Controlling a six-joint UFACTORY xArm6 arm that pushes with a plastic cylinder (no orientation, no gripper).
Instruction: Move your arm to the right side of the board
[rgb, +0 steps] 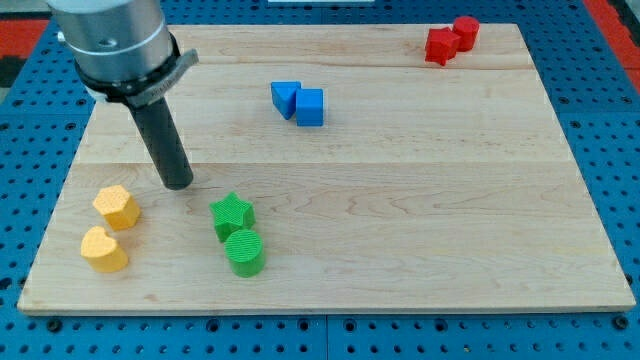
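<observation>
My tip (178, 184) rests on the wooden board (420, 200) at the view's left, just up and right of a yellow pentagon-like block (117, 206) and left of a green star block (232, 215). It touches no block. A yellow heart block (103, 249) lies below the first yellow block. A green cylinder (244, 252) sits right under the green star. A blue triangle block (285, 97) and a blue cube (310, 107) stand together at the top centre. A red star-like block (441, 45) and a red cylinder (466, 32) sit at the top right corner.
The board lies on a blue pegboard table (600, 120) that shows on all sides. The arm's grey body (112, 45) hangs over the board's top left corner.
</observation>
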